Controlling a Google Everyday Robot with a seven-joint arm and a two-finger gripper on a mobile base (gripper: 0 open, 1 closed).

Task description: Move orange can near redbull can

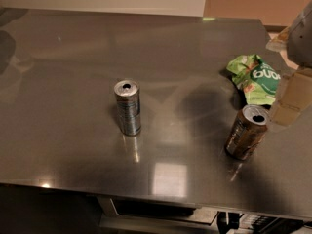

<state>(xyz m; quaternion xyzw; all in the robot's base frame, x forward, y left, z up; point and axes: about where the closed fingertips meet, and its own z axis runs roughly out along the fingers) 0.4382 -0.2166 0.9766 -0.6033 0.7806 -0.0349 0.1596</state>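
Broad bench (73, 43) lies between the central redbull can (128, 107) and lower-right orange can (247, 132); the gripper (291, 99) is cropped at the right edge, and I cannot tell its grip.

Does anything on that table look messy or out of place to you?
Only the crumpled green bag, lying behind the orange can; it looks like litter. Both that can and the redbull can stand upright, nothing spilled. The gripper hangs at the right edge.

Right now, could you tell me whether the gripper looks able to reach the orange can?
Probably yes. The gripper hangs at the right edge of the view, just beyond the orange can, with nothing between them. The green bag lies behind the can, off the likely path.
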